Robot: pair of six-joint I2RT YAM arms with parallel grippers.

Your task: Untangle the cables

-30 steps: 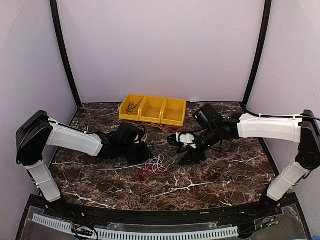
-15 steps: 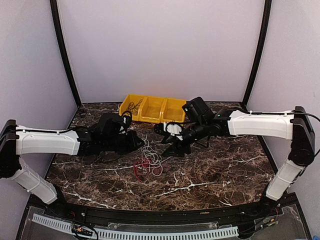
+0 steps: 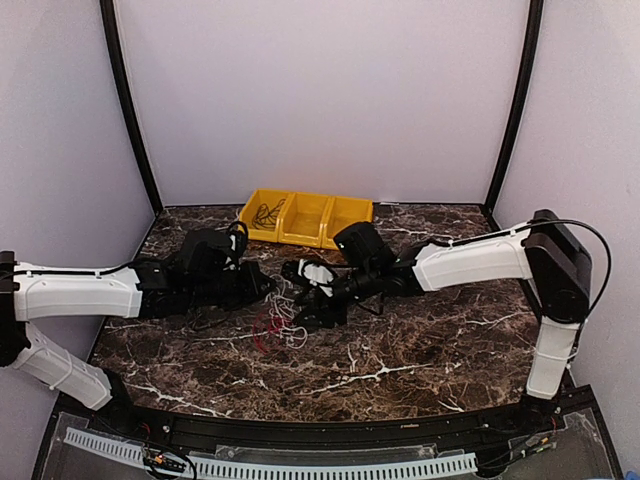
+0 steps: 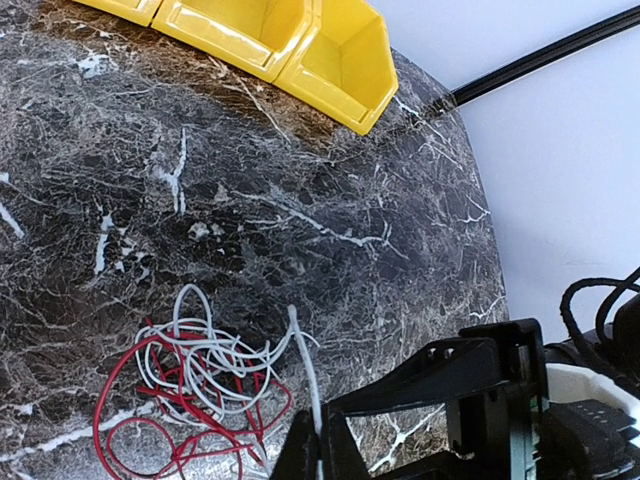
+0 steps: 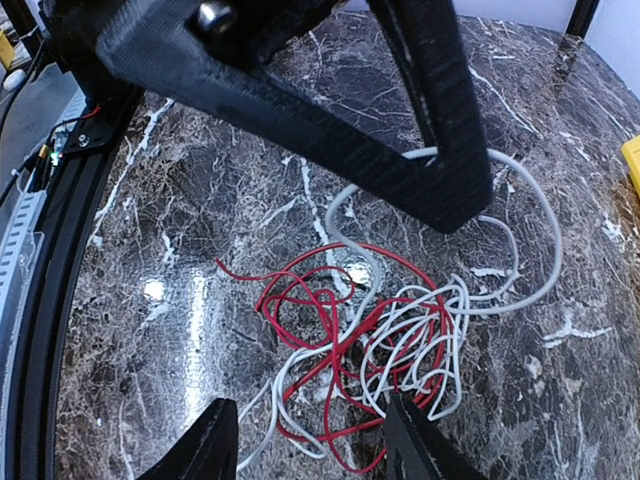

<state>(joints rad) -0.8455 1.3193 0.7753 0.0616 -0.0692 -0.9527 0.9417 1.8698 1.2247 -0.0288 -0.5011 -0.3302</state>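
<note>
left gripper [image 4: 317, 440] clamps white cable [image 4: 304, 358], tips in view | right gripper [image 5: 310, 425] spread, seemingly empty

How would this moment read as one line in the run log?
left gripper: shut on white cable | right gripper: open over cables | cables: red and white, tangled
</note>
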